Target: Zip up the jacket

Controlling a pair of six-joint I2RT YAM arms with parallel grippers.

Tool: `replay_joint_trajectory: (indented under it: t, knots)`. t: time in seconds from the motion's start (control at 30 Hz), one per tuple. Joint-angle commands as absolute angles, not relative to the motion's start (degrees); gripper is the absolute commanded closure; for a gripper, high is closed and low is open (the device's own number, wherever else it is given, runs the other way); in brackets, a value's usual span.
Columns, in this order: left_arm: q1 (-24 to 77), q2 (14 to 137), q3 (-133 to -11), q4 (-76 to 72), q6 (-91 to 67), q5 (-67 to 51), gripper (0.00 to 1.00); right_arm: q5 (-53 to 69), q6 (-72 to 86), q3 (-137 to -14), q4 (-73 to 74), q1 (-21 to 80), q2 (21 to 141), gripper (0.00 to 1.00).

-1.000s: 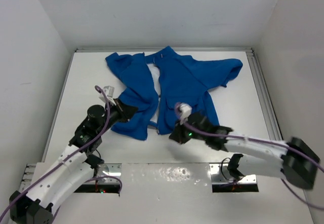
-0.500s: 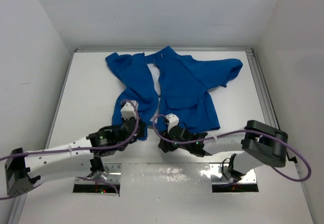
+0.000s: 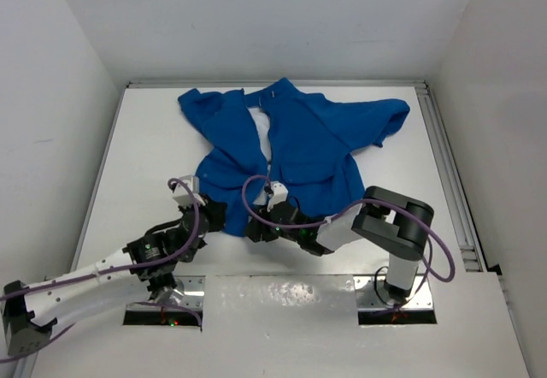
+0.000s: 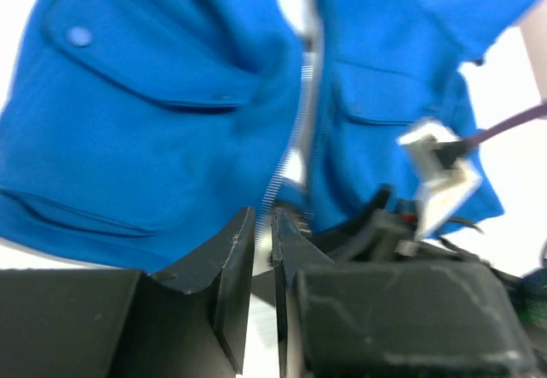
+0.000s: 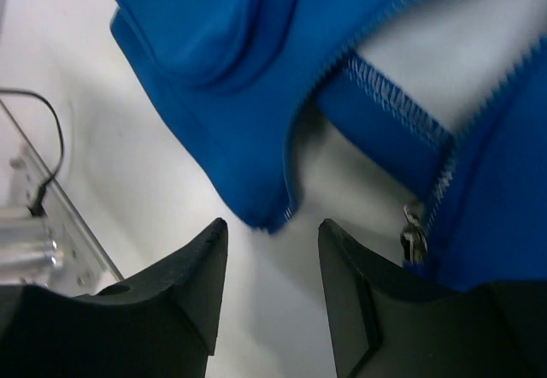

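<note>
Left arm (image 3: 90,273), right arm (image 3: 340,231): white link shells, joined by black rounded joints (image 3: 397,215).
Cables (image 3: 445,258): purple, looped along each arm.
Wrist cameras (image 3: 278,193): small white boxes, mounted above the fingers.
Left gripper (image 4: 263,215), right gripper (image 5: 273,228): black matte wedge-shaped fingers (image 5: 184,288), faintly scratched.
Base plates (image 3: 402,311): bare metal strips.

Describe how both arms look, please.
The left arm and right arm match: white links, black joints, black wedge-shaped jaws. A purple cable loops along each, past a small white box at the wrist.
</note>
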State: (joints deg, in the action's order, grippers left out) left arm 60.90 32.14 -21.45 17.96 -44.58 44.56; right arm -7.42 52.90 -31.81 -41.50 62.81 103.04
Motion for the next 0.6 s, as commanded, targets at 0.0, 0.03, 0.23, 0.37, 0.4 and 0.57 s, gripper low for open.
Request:
replay_joint_trajectory:
  t: [0.0,0.03,0.23,0.37,0.4,0.57]
  knots:
    - [55.12,31.47,-19.95,12.57,-41.49,36.32,0.88,-6.94,55.28,-33.84,-47.81,62.49,105.64,0.54]
    - [52.06,30.94,-19.34,10.92,-39.74,33.78,0.87,-6.77,55.20,-34.79,-47.90,62.40,106.08,0.54]
    - [45.97,31.46,-17.59,9.49,-39.27,24.53,0.86,-9.05,54.93,-36.39,-47.02,62.32,108.54,0.57]
    - [45.35,31.12,-17.57,11.42,-40.87,22.59,0.85,-8.35,55.81,-36.65,-48.25,62.31,110.55,0.62]
    - [45.35,30.59,-17.67,12.03,-41.13,22.15,0.83,-7.91,56.07,-37.17,-48.69,62.31,111.09,0.64]
    - [45.35,29.18,-21.00,15.90,-40.61,21.54,0.79,-8.09,56.96,-36.21,-52.56,61.88,112.67,0.68]
